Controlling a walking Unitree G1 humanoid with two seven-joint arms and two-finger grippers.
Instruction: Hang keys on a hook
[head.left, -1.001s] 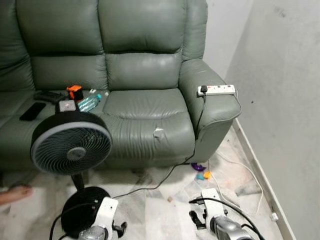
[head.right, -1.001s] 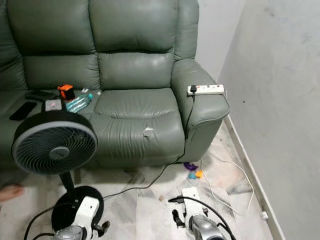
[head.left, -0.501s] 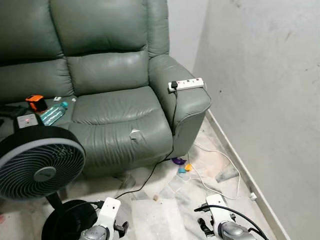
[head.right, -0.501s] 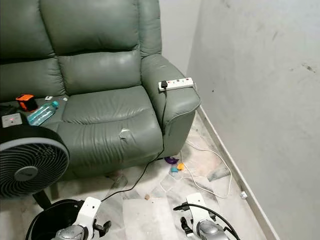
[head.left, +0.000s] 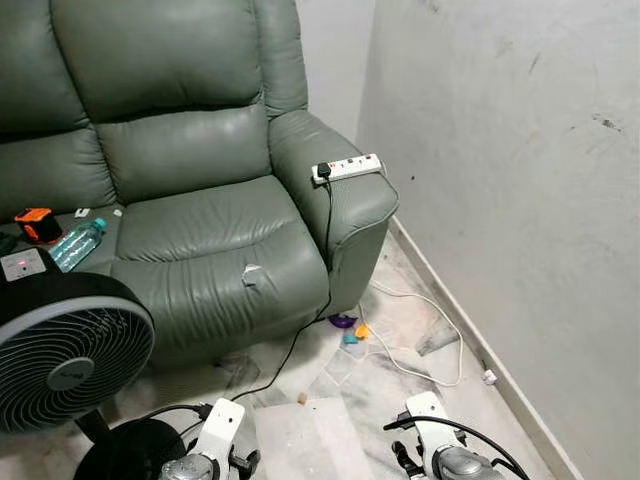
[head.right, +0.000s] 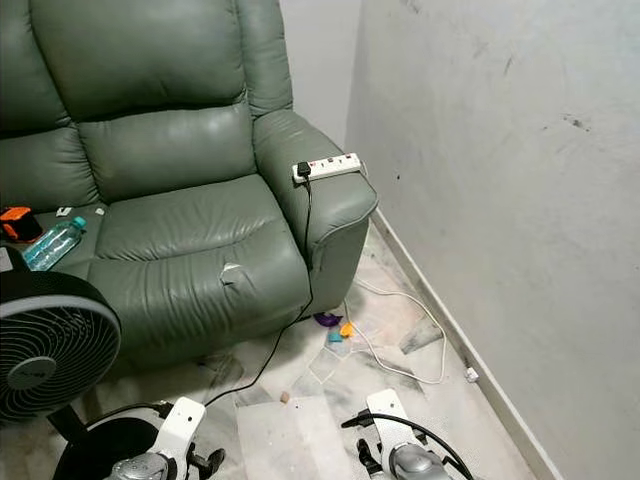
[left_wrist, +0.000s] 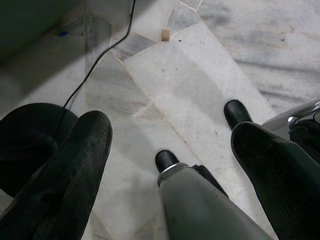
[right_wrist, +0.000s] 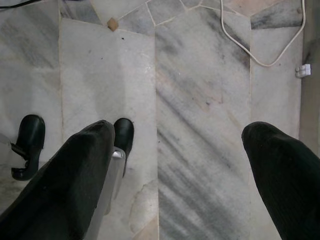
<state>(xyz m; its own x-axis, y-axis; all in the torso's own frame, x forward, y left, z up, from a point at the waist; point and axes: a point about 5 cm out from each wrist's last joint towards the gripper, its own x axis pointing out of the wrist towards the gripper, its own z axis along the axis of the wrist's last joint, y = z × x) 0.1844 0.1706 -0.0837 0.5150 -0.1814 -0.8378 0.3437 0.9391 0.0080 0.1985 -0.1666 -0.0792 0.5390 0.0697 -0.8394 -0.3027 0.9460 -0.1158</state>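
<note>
1. A grey-green leather sofa (head.left: 190, 190) stands against the pale plaster wall (head.left: 500, 160), and everything here is placed from it.
2. On the sofa's armrest lies a white power strip (head.left: 348, 167) with a black cord running down to the marble floor (head.left: 330, 430).
3. On the sofa's seat lie a clear plastic bottle with a blue cap (head.left: 72, 244) and a small orange and black box (head.left: 37, 224).
4. A round black standing fan (head.left: 68, 355) stands on the floor in front of the sofa.
5. Small purple, blue and orange bits (head.left: 350, 327) lie on the floor at the sofa's front corner, beside a loose white cable (head.left: 420, 340); I cannot tell whether they are the keys.
6. The left gripper (left_wrist: 170, 150) and the right gripper (right_wrist: 180, 165) hang low over the floor in front of the sofa, jaws wide and holding nothing.
</note>
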